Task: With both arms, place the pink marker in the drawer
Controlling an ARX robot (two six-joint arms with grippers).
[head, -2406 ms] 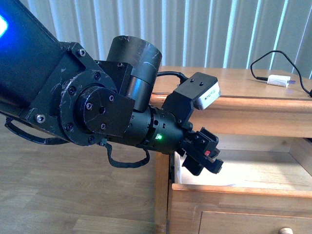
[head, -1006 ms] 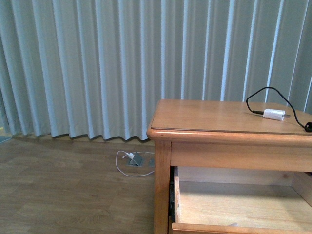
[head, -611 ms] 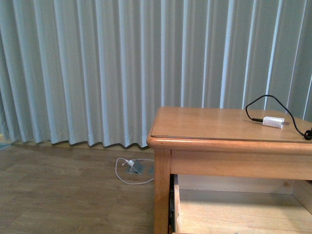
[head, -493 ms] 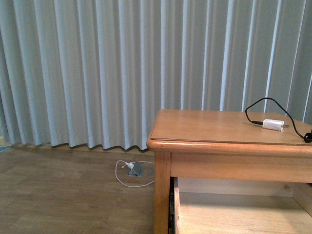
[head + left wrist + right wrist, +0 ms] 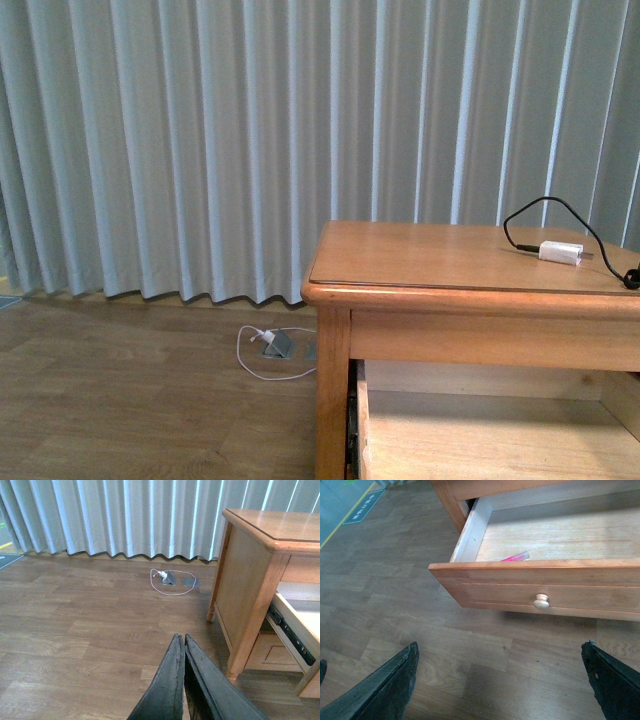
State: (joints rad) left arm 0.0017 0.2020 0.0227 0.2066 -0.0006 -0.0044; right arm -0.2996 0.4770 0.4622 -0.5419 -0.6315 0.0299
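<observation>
The pink marker (image 5: 515, 557) lies inside the open upper drawer (image 5: 540, 582), close behind its front panel, near the drawer's side wall; only its upper part shows over the panel. The drawer's round knob (image 5: 541, 601) faces my right wrist camera. My right gripper (image 5: 500, 680) is open and empty, held over the wooden floor in front of the drawer. My left gripper (image 5: 180, 642) is shut with nothing in it, over the floor beside the nightstand (image 5: 250, 585). The open drawer also shows in the front view (image 5: 480, 430) and the left wrist view (image 5: 295, 625). Neither arm shows in the front view.
A white charger plug (image 5: 560, 251) with a black cable lies on the nightstand top (image 5: 420, 255). A white cord and floor socket (image 5: 275, 345) lie by the curtain (image 5: 200, 140). Wooden floor (image 5: 75, 630) stretches beside the nightstand. The lower drawer's panel (image 5: 272, 655) shows beneath.
The left arm that filled the front view 2.4 s ago has left it. The view has since shifted clearly; the nightstand sits much lower in frame.
</observation>
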